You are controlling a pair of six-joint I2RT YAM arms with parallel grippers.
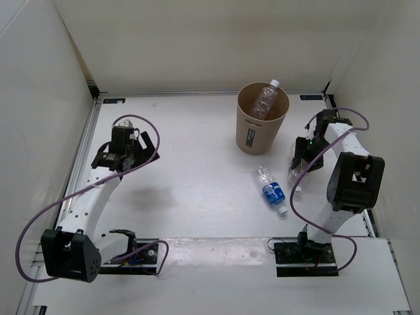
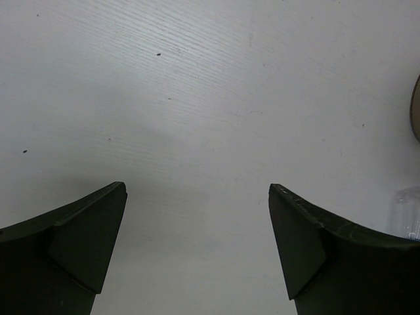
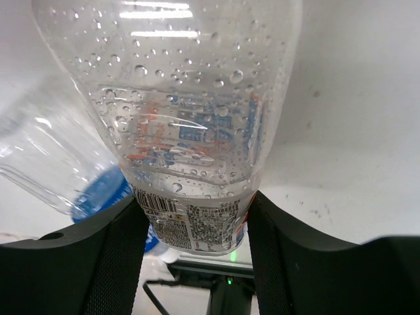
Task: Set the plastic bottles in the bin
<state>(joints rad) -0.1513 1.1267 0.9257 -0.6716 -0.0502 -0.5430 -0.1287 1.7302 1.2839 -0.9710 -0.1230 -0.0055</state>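
Note:
The tan round bin stands at the back right of the table. A slim clear bottle with a white cap leans inside it, neck above the rim. A clear bottle with a blue label lies on the table in front of the bin; it also shows in the right wrist view. My right gripper is shut on a short clear bottle with a printed label, wet inside, held between both fingers. My left gripper is open and empty over bare table at the left. The orange bottle is not in view.
White walls close the table at the left, back and right. The bin's edge shows at the far right of the left wrist view. Both arm bases and purple cables sit along the near edge.

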